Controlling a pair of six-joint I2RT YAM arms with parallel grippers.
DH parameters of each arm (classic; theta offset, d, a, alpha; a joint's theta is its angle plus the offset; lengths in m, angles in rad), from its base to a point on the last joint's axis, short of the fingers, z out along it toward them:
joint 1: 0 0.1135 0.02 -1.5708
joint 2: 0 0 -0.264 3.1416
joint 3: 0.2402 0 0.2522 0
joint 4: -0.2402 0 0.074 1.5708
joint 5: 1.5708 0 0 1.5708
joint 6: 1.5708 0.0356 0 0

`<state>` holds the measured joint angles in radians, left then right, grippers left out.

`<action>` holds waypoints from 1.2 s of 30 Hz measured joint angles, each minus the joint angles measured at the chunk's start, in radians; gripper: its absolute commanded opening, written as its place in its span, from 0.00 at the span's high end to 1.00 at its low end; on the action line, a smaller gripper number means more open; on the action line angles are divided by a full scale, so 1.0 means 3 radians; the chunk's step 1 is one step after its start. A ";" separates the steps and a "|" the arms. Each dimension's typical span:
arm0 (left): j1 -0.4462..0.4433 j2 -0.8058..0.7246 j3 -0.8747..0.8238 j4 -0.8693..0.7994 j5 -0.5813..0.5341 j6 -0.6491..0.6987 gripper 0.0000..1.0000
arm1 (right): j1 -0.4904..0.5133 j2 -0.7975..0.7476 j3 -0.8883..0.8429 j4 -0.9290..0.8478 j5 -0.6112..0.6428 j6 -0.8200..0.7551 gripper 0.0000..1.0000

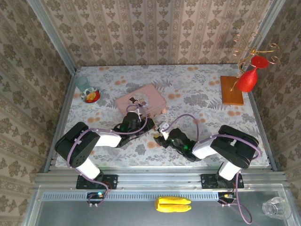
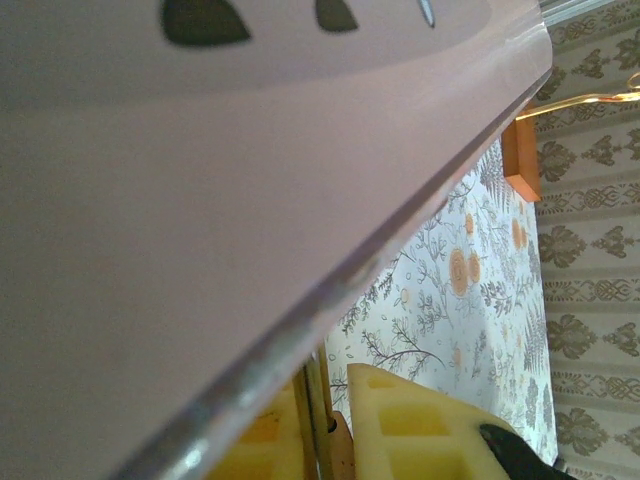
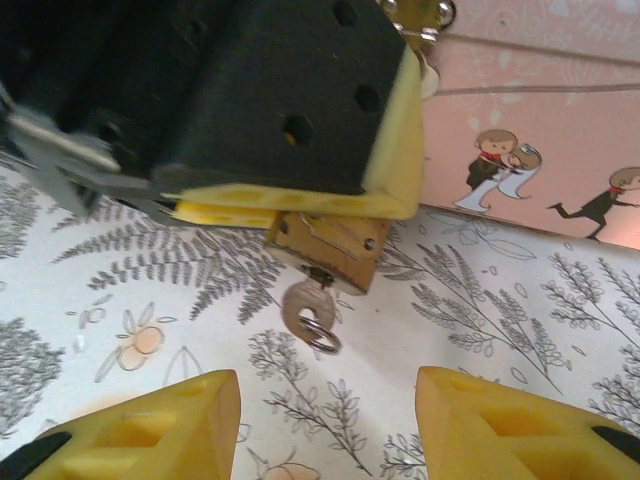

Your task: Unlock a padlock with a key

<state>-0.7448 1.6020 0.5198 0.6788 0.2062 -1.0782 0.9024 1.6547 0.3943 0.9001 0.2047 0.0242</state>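
Steadying the padlock (image 3: 325,245) for its key (image 3: 306,303)
Left claw (image 2: 330,445) clamps its body, keyhole facing the right claw (image 3: 325,400), which gapes released before the inserted key.

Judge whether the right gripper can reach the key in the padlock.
Probably yes: the key sticks out of the padlock toward the open right gripper, and nothing stands between them.

Floral table (image 1: 197,89) (pink tin (image 1: 141,99) atop)
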 measured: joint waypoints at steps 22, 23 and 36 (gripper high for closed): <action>0.0008 -0.0010 0.0000 -0.0004 0.0022 0.0000 1.00 | 0.0167 0.0340 0.0216 0.0156 0.0641 -0.0109 0.59; 0.0008 -0.0010 0.0000 -0.0003 0.0022 -0.0001 1.00 | 0.0172 0.0338 0.0217 0.0156 0.0645 -0.0111 0.61; 0.0019 -0.0027 0.0000 0.0003 0.0025 -0.0001 1.00 | 0.0238 0.0340 0.0287 0.0154 0.0699 -0.0106 0.66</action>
<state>-0.7391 1.5940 0.5198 0.6796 0.2138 -1.0786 0.9737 1.7565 0.4805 0.9463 0.4145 -0.0074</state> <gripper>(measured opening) 0.142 0.333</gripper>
